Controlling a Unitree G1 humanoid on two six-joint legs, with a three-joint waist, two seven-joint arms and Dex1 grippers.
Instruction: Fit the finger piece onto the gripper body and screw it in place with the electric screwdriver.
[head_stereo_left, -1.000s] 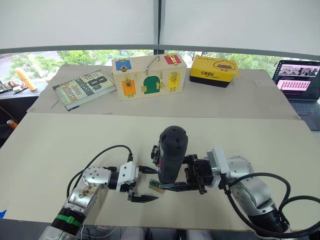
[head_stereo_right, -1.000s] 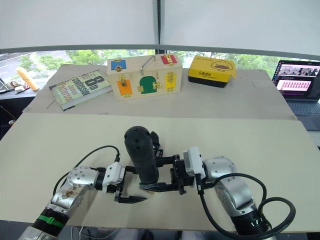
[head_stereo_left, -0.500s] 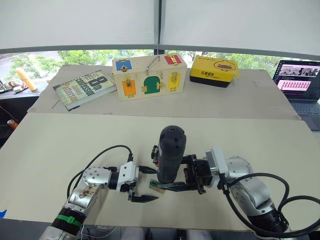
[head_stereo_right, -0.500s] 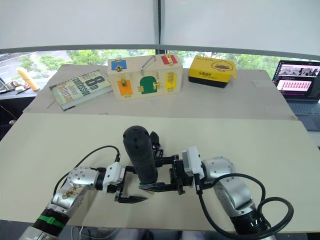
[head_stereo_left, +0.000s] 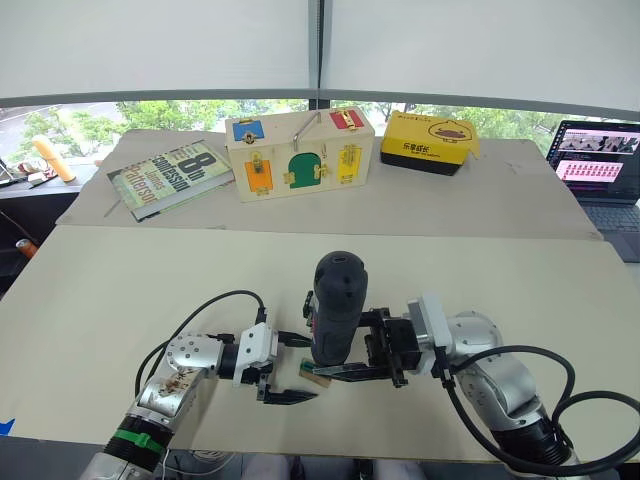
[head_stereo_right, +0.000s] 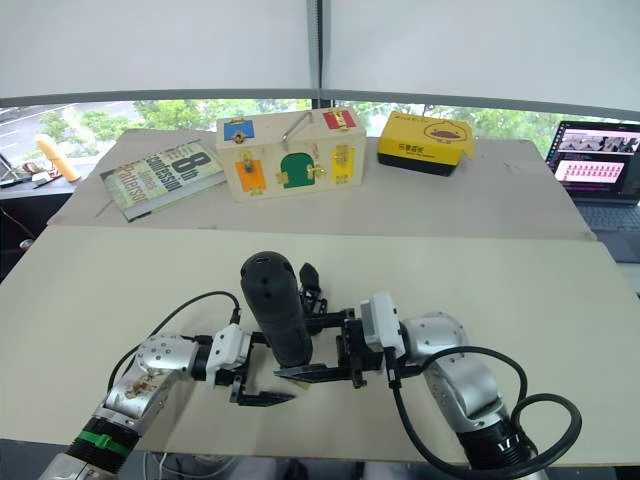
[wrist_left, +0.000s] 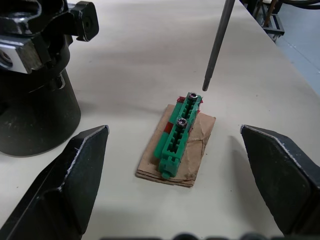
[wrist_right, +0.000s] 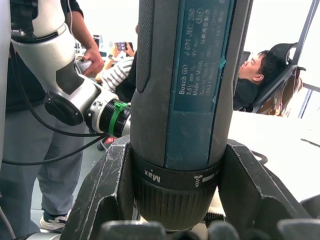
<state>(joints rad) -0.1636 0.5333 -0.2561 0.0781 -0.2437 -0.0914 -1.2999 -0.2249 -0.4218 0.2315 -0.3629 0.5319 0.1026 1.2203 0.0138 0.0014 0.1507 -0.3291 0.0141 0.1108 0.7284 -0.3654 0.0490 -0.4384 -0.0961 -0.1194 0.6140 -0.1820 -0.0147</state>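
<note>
Near the counter's (head_stereo_left: 120, 290) front edge, right in front of me, both arms meet over a small green block (wrist_left: 179, 132) lying on a scrap of brown card.

My right pincer (head_stereo_left: 340, 352) is clamped around the screwdriver (head_stereo_left: 333, 310), holding it upright from the 3 o'clock side. Its bit (wrist_left: 216, 45) hangs just above the screw at one end of the block, apart from it. My left pincer (head_stereo_left: 290, 368) comes in from 9 o'clock. It is spread wide, with a finger on either side of the block, and touches nothing.

The gripper body (wrist_left: 35, 100) stands on the counter just past the screwdriver, at about 12 o'clock from the block. A black pointed finger (head_stereo_right: 305, 277) sticks up from it. I cannot tell whether that is the finger piece already seated or the body's own finger, and I cannot pick out a loose finger piece anywhere on the counter.

As I judge it, the only part in hand is the tool: it is gripped and poised. The bit is over the block's screws, so I take it that a screw has yet to be picked up or loosened there. Nothing shows a piece being held to the body, and the bit is nowhere near it. Fitting the piece and driving the screw both look undone, which puts me early in the job.
</note>
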